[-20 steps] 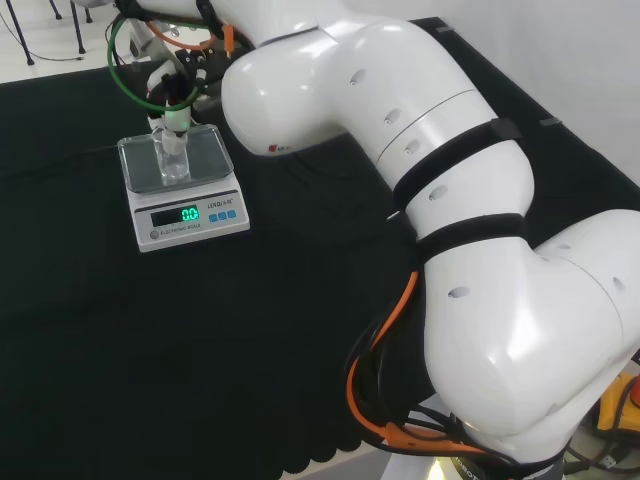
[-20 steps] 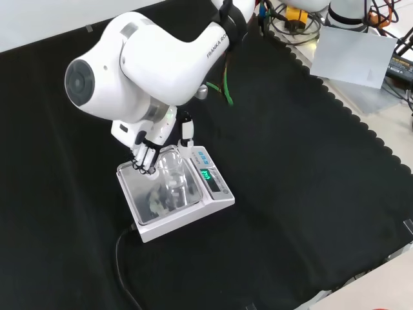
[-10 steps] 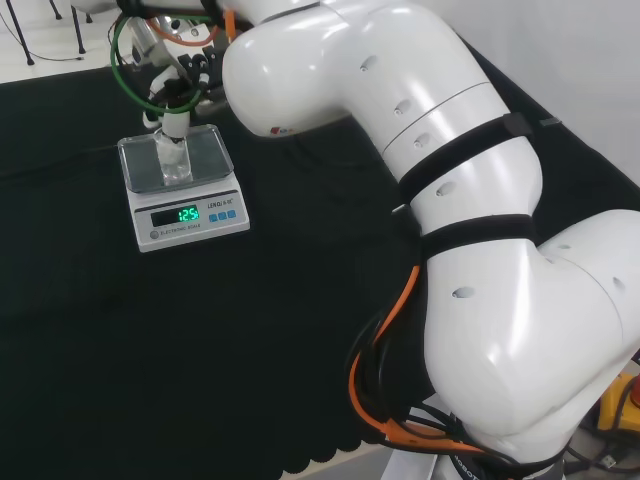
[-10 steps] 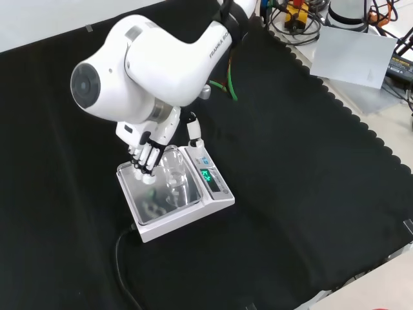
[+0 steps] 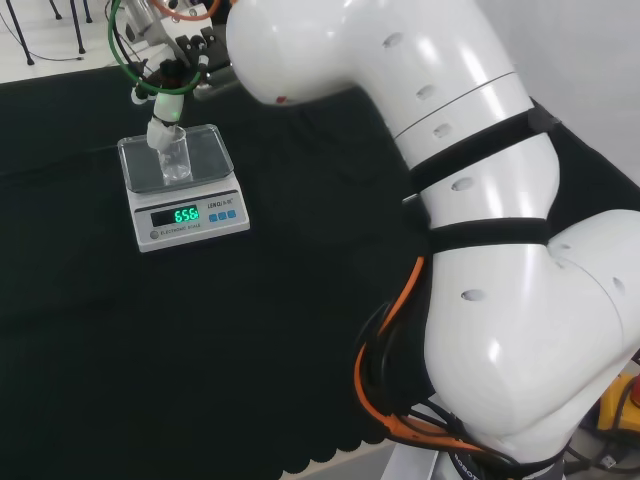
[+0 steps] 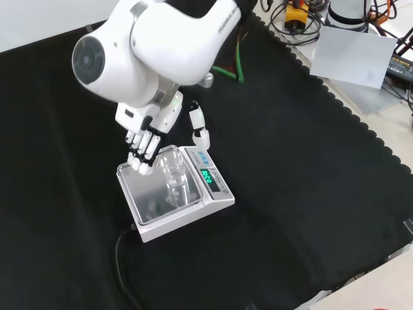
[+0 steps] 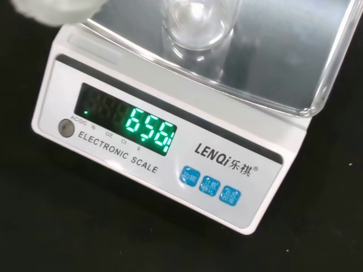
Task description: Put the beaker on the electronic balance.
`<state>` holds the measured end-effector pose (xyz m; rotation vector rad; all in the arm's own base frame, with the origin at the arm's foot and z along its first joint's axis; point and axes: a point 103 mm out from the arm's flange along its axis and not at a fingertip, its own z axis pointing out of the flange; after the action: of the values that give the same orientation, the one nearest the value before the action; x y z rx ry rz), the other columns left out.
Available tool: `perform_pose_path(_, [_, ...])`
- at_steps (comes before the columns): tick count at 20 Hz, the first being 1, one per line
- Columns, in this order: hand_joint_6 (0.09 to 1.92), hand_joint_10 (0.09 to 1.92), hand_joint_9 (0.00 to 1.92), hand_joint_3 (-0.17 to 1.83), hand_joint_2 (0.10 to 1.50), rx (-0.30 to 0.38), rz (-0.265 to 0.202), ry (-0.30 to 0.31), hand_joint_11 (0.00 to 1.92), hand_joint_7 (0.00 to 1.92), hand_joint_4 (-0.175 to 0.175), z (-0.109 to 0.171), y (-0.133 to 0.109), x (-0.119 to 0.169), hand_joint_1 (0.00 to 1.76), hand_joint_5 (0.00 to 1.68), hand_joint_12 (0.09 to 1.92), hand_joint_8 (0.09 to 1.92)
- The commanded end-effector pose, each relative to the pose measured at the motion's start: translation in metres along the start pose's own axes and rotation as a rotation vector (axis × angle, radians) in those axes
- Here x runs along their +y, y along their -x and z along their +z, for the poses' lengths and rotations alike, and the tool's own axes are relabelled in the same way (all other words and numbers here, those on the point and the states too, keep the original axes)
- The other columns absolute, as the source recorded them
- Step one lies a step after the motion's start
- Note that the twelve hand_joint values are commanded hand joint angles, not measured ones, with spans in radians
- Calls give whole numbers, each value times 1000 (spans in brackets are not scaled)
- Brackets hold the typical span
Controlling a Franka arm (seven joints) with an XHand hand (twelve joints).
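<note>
A clear glass beaker (image 6: 173,173) stands upright on the steel pan of the white electronic balance (image 6: 216,197). In the head view the beaker (image 5: 173,158) is on the pan's middle, and the balance (image 5: 190,228) shows a lit green display. The hand (image 6: 147,141) hovers just above and beside the beaker, open, fingers straight and pointing down, thumb spread to the other side. No finger wraps the glass. A white fingertip (image 5: 159,130) hangs by the beaker's rim. The wrist view looks down on the beaker's base (image 7: 197,24) and the balance's front panel (image 7: 170,170).
A black power cord (image 6: 121,255) runs from the balance toward the cloth's near edge. A green cable (image 6: 227,70) loops behind the hand. The arm's big white link (image 6: 148,45) hangs over the balance. Papers and gear (image 6: 352,48) lie off the cloth at the upper right.
The hand's fingers have straightened and drawn away from the beaker, and the hand has risen a little. The beaker stays on the pan. The display's reading has changed.
</note>
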<state>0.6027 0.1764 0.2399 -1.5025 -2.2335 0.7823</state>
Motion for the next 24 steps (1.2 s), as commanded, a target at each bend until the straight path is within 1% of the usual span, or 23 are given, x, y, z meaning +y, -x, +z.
perform_pose_path(1, [442, 812, 597, 154, 904, -98, -9, 267, 428, 480, -65, -44, -5, -106, 886, 445, 1375, 737])
perform_pose_path(2, [644, 845, 705, 248, 886, -104, 2, 287, 528, 580, -67, -46, -4, -115, 923, 499, 1364, 804])
perform_pose_path(3, [790, 858, 816, 363, 858, -113, 14, 309, 637, 688, -71, -46, -2, -123, 961, 560, 1336, 846])
perform_pose_path(4, [973, 874, 930, 343, 927, -116, 30, 324, 775, 816, -60, -46, 0, -131, 1001, 671, 1285, 881])
perform_pose_path(5, [1098, 888, 1012, 269, 1007, -117, 43, 328, 891, 911, -62, -44, 2, -138, 1031, 747, 1232, 899])
perform_pose_path(7, [1206, 913, 1093, 144, 1110, -107, 74, 338, 1031, 1008, -94, -38, 9, -152, 1070, 810, 1162, 916])
perform_pose_path(8, [1230, 923, 1109, 110, 1135, -98, 86, 342, 1063, 1027, -109, -35, 13, -158, 1080, 817, 1145, 922])
perform_pose_path(11, [1255, 942, 1124, 70, 1165, -73, 134, 345, 1092, 1044, -133, -22, 24, -180, 1092, 818, 1116, 937])
perform_pose_path(12, [1240, 948, 1124, 56, 1164, -63, 161, 346, 1093, 988, -149, -15, 30, -192, 1142, 823, 1108, 1032])
perform_pose_path(14, [1225, 960, 1122, 34, 1167, -45, 192, 349, 1090, 910, -169, -6, 37, -206, 1203, 826, 1100, 1165])
perform_pose_path(16, [1226, 970, 1120, 23, 1171, -24, 217, 350, 1088, 883, -174, 0, 43, -215, 1221, 824, 1098, 1210])
perform_pose_path(17, [1226, 973, 1120, 21, 1172, -1, 248, 347, 1088, 879, -175, 7, 51, -223, 1224, 824, 1097, 1217])
perform_pose_path(19, [1227, 976, 1121, 18, 1173, 24, 280, 347, 1087, 876, -175, 13, 61, -230, 1226, 824, 1097, 1222])
perform_pose_path(22, [1226, 979, 1122, 16, 1174, 55, 341, 367, 1087, 876, -175, 20, 73, -247, 1227, 824, 1096, 1223])
perform_pose_path(24, [1227, 981, 1123, 15, 1175, 86, 389, 384, 1089, 876, -175, 27, 82, -268, 1227, 824, 1097, 1224])
